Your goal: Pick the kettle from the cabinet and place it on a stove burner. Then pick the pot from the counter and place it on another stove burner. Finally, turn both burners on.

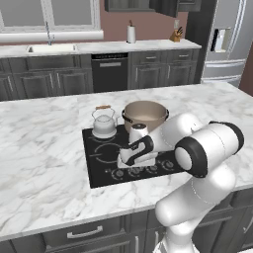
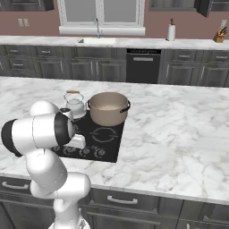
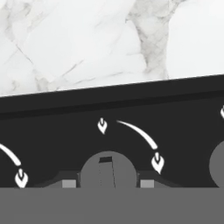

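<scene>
Knob point(image 3: 108, 168) is sitting dead centre between the fingertips in the hand view, a small grey disc with a raised ridge across its face, on the black cooktop point(image 1: 101, 170) close to the marble counter point(image 1: 44, 163). It is looking rigid and smooth, likely light to turn but easy to slip on, so the pads should be pinching the ridge or the rim from both sides, squarely, before any twist. White flame marks and a curved arc are showing just beyond it, and part of a neighbouring knob point(image 3: 217, 165) is peeking in at the right edge.

Gripper point(image 1: 129, 159) is hanging low over the knob row at the front of the cooktop. Its fingers point(image 3: 68, 183) are flanking the knob at either side, partly spread; whether they are already pressing on it I cannot tell, since the contact is hidden at the bottom of the hand view.

Kettle point(image 1: 104, 123) is standing on the back left burner, and the pot point(image 1: 145, 115) is resting just beside it on the back right one, so both placements are looking done and switching on is the step in hand.
</scene>
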You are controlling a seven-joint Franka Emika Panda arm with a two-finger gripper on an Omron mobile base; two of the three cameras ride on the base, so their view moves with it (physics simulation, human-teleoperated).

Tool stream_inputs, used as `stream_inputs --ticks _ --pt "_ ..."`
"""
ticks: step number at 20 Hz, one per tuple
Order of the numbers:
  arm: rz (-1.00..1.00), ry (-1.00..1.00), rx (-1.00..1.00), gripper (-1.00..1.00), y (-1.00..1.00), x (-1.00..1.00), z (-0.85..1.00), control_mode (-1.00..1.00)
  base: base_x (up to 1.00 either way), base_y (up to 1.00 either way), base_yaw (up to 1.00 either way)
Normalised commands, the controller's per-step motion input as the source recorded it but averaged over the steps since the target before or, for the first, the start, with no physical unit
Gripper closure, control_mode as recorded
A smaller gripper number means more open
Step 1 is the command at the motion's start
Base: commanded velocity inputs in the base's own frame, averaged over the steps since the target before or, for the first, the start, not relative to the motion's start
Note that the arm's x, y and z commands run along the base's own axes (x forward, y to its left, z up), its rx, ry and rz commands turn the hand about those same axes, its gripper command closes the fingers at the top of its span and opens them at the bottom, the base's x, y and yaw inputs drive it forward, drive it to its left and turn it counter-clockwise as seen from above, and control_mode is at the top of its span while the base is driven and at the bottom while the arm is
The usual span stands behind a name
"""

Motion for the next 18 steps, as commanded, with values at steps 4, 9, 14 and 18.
stream_inputs --ticks 4,9,14,18 --pt "0.06 -0.07 0.00 1.00 0.00 -0.01 -0.11 -1.00 0.00 0.00 0.00" --pt "0.17 -0.11 0.00 1.00 0.00 0.00 -0.25 -1.00 0.00 0.00 0.00" --pt "0.23 -0.12 0.00 1.00 0.00 -0.01 -0.29 -1.00 0.00 0.00 0.00" --pt "0.25 -0.09 0.00 1.00 0.00 -0.04 -0.34 -1.00 0.00 0.00 0.00"
